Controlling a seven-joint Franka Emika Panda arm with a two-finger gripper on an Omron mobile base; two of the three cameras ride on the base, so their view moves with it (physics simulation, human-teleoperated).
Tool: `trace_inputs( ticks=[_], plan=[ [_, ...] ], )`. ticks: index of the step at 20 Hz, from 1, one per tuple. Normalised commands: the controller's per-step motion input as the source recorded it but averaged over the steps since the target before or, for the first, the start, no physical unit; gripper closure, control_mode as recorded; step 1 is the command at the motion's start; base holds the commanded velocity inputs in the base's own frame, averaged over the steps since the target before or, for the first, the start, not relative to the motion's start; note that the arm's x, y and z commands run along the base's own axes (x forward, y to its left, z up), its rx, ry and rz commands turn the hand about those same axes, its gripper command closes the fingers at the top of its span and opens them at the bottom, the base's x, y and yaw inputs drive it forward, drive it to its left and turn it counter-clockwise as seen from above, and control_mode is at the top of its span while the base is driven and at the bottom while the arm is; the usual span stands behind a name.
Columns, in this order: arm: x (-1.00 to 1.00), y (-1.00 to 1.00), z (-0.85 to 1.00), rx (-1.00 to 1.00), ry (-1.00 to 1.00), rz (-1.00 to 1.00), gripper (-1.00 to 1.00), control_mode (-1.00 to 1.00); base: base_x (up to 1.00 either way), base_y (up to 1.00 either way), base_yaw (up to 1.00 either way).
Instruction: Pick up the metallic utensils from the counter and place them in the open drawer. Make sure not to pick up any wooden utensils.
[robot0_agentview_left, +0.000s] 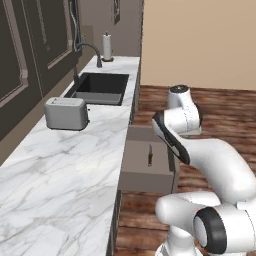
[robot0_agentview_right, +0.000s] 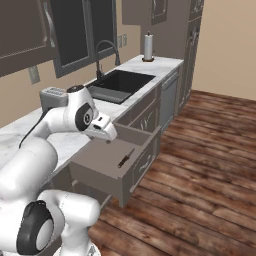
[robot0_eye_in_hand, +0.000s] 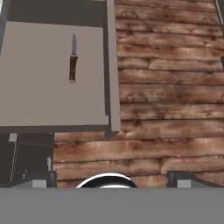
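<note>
So the open drawer (robot0_agentview_right: 107, 162) is pulled way out from the cabinet run, sticking over the wooden floor (robot0_agentview_right: 200, 165), and there's loads of free floor past its front panel and off to the side. In the hand view the drawer's front edge runs as a straight vertical strip, with bare planks right beside it. The drawer is a shallow grey-brown box, same colour as the cabinets.

Lying flat on the drawer bottom is the knife (robot0_eye_in_hand: 73, 59): slim, dark handle, grey blade, sitting well clear of all the drawer walls and roughly parallel to the front panel. From the left base view it's just a thin dark sliver in the drawer (robot0_agentview_left: 149, 155).

The end effector (robot0_eye_in_hand: 109, 179) is up above, around the drawer's front corner and the floor. Its two finger tips sit far apart at the bottom of the hand view, so it's spread wide with nothing between them and touching nothing.

Further back along the marble desk (robot0_agentview_left: 60, 165) there's a toaster (robot0_agentview_left: 66, 113), then the black sink (robot0_agentview_left: 100, 87) with its faucet (robot0_agentview_right: 106, 55), and a paper towel roll (robot0_agentview_right: 148, 47) at the far end by the wall.
</note>
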Motion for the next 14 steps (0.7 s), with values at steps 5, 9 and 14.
trace_inputs(
  ticks=[5,9,14],
  plan=[
    [-0.56,0.00,-0.24,0.20,-0.24,0.01,-1.00,-1.00,0.00,0.00,0.00],
    [-0.14,-0.08,0.00,0.17,-0.13,0.00,-1.00,-1.00,0.00,0.00,0.00],
    [0.00,0.00,0.00,0.00,0.00,0.00,-1.00,-1.00,0.00,0.00,0.00]
  ],
)
